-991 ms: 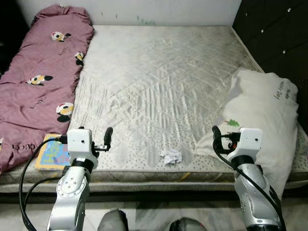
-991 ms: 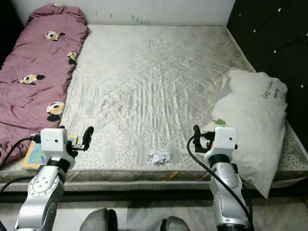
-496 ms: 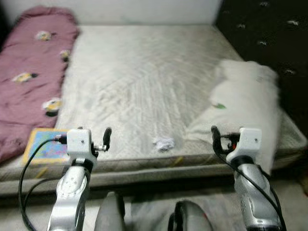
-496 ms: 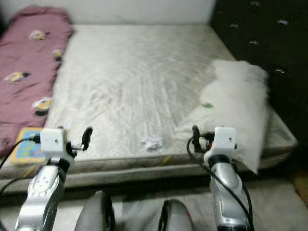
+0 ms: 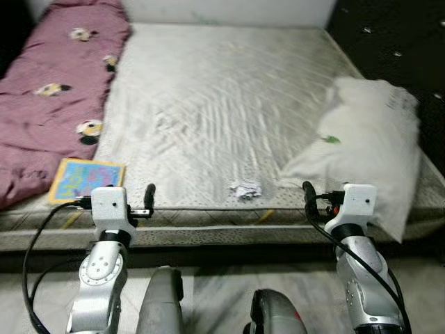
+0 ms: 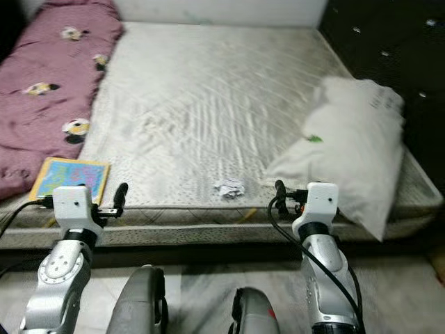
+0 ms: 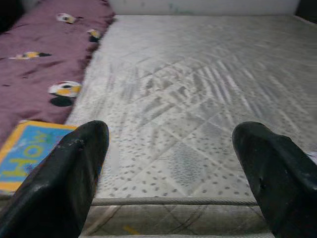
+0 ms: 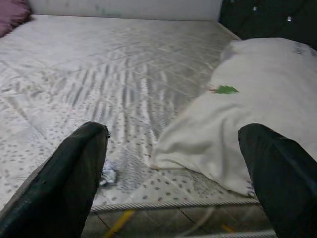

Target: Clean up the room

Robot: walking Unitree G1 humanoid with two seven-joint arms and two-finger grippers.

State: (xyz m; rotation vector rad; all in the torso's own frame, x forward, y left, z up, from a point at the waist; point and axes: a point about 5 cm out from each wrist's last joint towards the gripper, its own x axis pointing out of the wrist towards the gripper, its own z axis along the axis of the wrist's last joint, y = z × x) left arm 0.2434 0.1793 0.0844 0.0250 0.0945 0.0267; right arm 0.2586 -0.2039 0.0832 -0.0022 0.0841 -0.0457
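Note:
A crumpled white paper [image 5: 245,189] lies on the pale mattress [image 5: 215,97] near its front edge, small in the right wrist view [image 8: 109,174]. A white pillow [image 5: 365,156] rests at the mattress's right side and a purple patterned blanket [image 5: 49,104] along its left. A colourful book [image 5: 87,178] lies at the front left corner. My left gripper [image 7: 171,131] is open and empty, held before the bed edge right of the book. The right gripper [image 8: 173,131] is open and empty too, in front of the edge between the paper and the pillow.
A dark padded headboard [image 5: 403,42] runs along the bed's right side. A white wall [image 5: 222,10] stands behind the bed. Pale floor [image 5: 208,292] lies between me and the bed frame, with my own legs [image 5: 163,306] low in view.
The whole picture has shifted: the bed edge now sits farther off and more floor shows. Both grippers have moved lower, but nothing on the bed has moved.

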